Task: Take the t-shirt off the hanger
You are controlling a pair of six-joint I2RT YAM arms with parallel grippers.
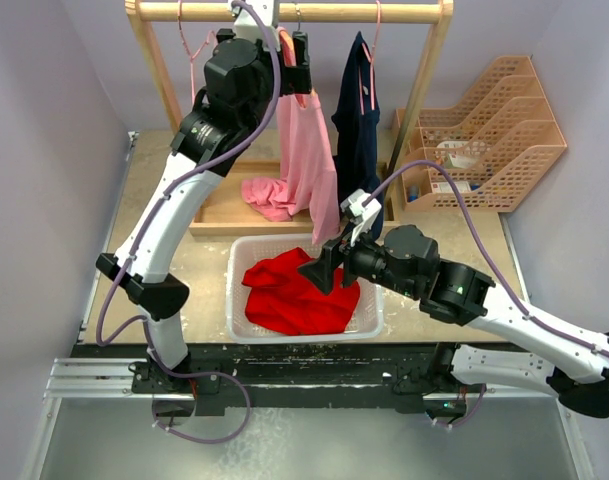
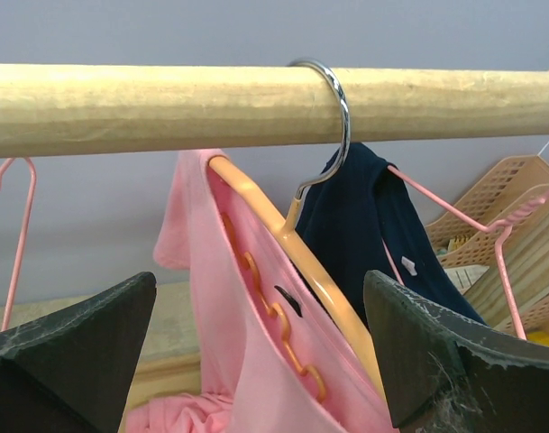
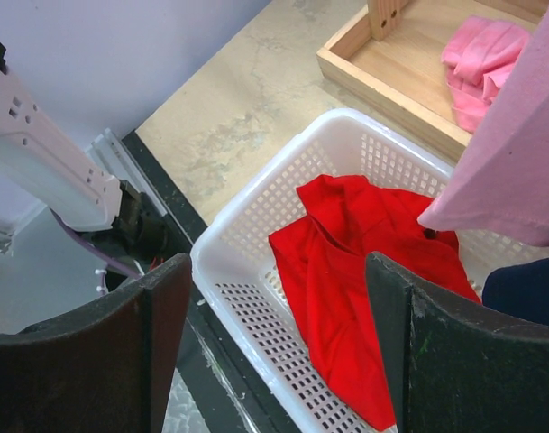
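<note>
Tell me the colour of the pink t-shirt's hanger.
The hanger is orange; left wrist view shows it best.

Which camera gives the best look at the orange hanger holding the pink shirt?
The left wrist view: the orange hanger, metal hook over the wooden rod, fills the frame under the pink t-shirt. The top view shows only an orange sliver by the left arm; the right wrist view, none.

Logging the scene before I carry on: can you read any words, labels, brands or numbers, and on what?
No text is legible in any view.
White tag on the navy garment: too small to read.
Packets in the tan organizer: print is too small and blurred to read.
</note>
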